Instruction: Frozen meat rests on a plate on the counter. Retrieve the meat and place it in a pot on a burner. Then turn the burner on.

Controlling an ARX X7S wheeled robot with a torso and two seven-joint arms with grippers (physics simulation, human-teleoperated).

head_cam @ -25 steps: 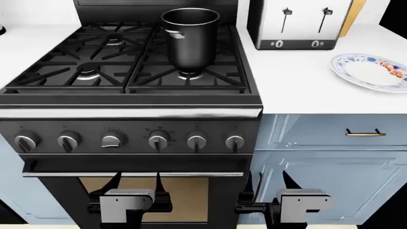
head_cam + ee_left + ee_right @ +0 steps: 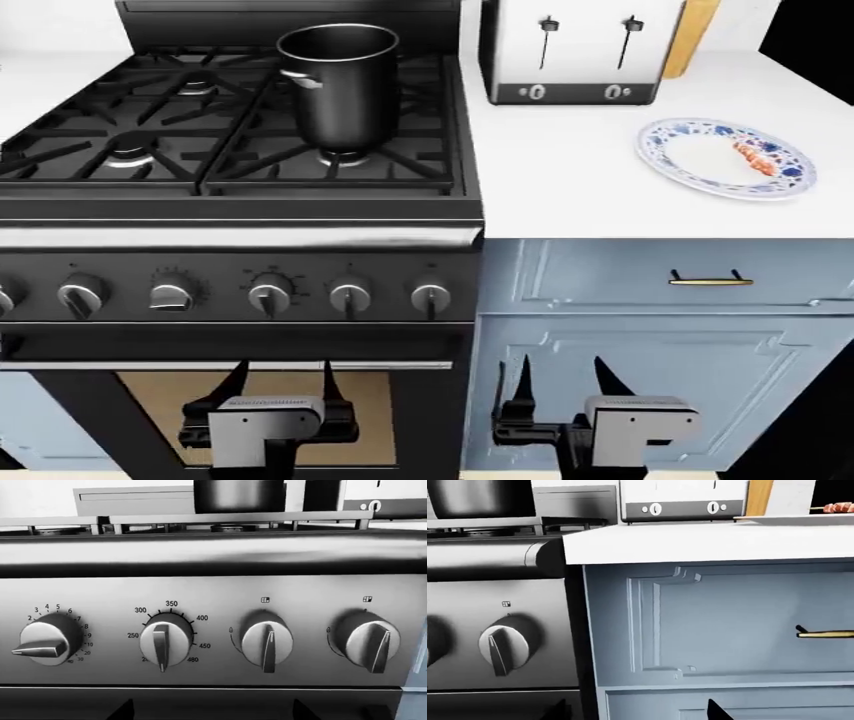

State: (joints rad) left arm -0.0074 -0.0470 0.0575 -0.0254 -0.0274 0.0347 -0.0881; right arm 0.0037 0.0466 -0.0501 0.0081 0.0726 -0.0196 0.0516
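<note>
The left gripper (image 2: 279, 385) is hanging low before the oven door, jaws spread and empty, facing the knobs (image 2: 162, 646) it may need for the burner (image 2: 342, 157). Above, the pot (image 2: 339, 82) is sitting on that front right burner, ready to receive food. The right gripper (image 2: 559, 385) is waiting below the counter (image 2: 561, 190), also spread and holding nothing. Further right, the meat (image 2: 757, 156) is lying on the plate (image 2: 667, 160), well apart from both grippers, so retrieval has not begun.
</note>
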